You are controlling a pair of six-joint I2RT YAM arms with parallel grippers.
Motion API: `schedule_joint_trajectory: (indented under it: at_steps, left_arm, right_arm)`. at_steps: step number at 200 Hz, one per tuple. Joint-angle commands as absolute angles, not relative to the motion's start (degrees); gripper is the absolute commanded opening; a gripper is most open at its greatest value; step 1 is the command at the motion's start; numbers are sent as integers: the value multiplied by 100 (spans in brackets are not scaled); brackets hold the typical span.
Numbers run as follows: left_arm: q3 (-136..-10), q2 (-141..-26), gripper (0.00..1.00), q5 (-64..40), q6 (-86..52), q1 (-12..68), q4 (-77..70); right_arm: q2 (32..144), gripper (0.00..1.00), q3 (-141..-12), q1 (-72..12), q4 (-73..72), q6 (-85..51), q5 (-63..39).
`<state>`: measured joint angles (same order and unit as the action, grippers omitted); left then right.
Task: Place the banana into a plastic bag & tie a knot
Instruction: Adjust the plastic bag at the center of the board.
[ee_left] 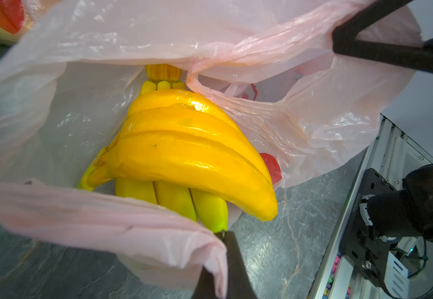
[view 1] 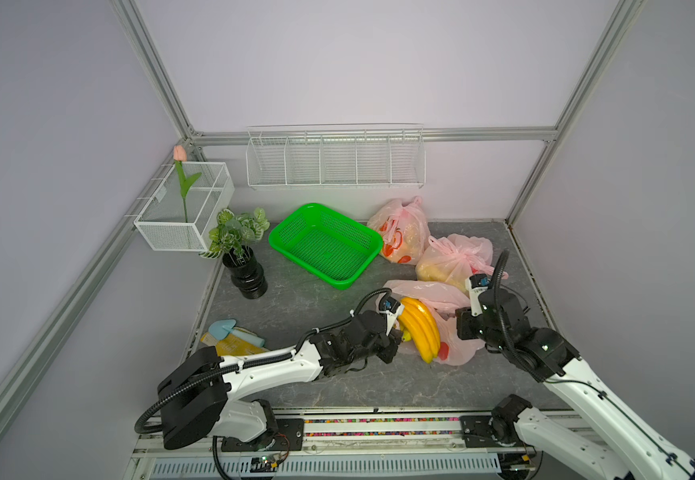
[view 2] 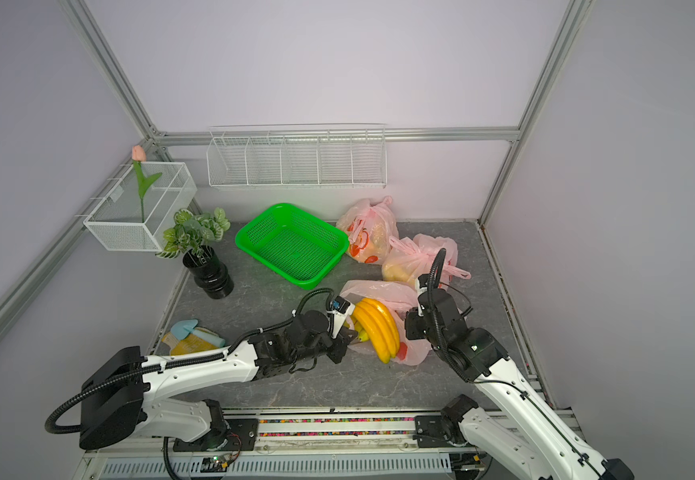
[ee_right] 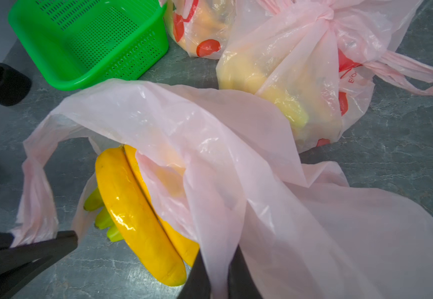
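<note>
A yellow banana bunch (view 1: 420, 328) (ee_left: 184, 145) lies on the grey table, its upper part inside the open mouth of a thin pink plastic bag (view 1: 429, 293) (ee_right: 210, 134) and its tips sticking out. My left gripper (ee_left: 223, 234) is shut on the bag's near rim, just in front of the greenish banana tips. From the bunch's other side, my right gripper (ee_right: 219, 264) is shut on a fold of the bag's film, with pink plastic pinched between its black fingers. The two grippers hold the bag's mouth from opposite sides.
Two knotted pink bags (view 1: 400, 232) (view 1: 454, 257) with fruit lie just behind. A green basket (view 1: 325, 245) sits at the centre back and a black vase with a plant (view 1: 246, 274) at the left. A trowel and packets (view 1: 229, 336) lie by the left edge.
</note>
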<state>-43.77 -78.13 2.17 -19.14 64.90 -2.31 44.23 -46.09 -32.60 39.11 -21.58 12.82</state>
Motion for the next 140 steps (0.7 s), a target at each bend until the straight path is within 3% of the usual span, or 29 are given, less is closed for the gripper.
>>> schedule_joint_trajectory:
  at_steps: [1,73,140]
  left_arm:
    - [-4631,-7865,0,321,-2013,6543,-167]
    - [-4607,-7873,0,514,-2035,6586,-97]
    - [-4596,-7874,0,615,-2016,6590,-53]
  right_arm:
    - [4055,13,-4349,-3217,3951,-1987,833]
    - [3812,16,-4375,-2745,4481,-2574,1637]
    - [3838,16,-4400,-1925,3953,-2425,284]
